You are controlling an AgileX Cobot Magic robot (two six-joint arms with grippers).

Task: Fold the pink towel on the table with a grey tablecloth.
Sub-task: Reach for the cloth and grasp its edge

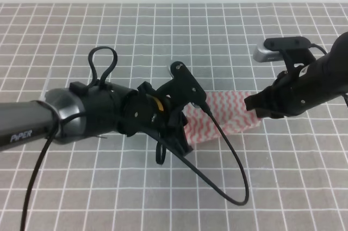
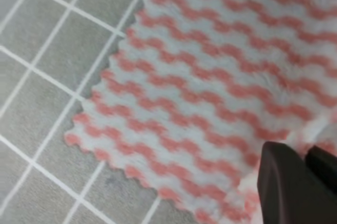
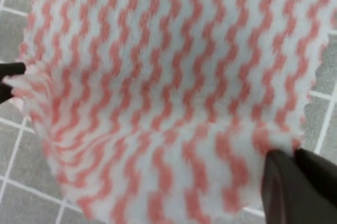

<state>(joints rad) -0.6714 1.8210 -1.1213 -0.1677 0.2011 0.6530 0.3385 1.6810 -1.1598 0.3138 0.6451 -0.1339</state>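
Exterior high view: thin pink towel (image 1: 225, 112) with pink-and-white zigzag stripes, lying near the middle of the table with a grey tablecloth (image 1: 163, 35) marked by a white grid, partly hidden under both arms. Left gripper (image 1: 182, 133) reaching in from the left over the towel's left end, black cable (image 1: 231, 160) looping down beside it; right gripper (image 1: 251, 103) at the towel's right end. Left wrist view: towel flat on the grid, jagged corner toward the near left; dark fingers (image 2: 287, 184) closed together at the near right, pinching the towel's edge, cloth bunched up just around them. Right wrist view: towel raised and curved off the table, rippled; dark fingers (image 3: 295, 184) shut tight on its near right corner.
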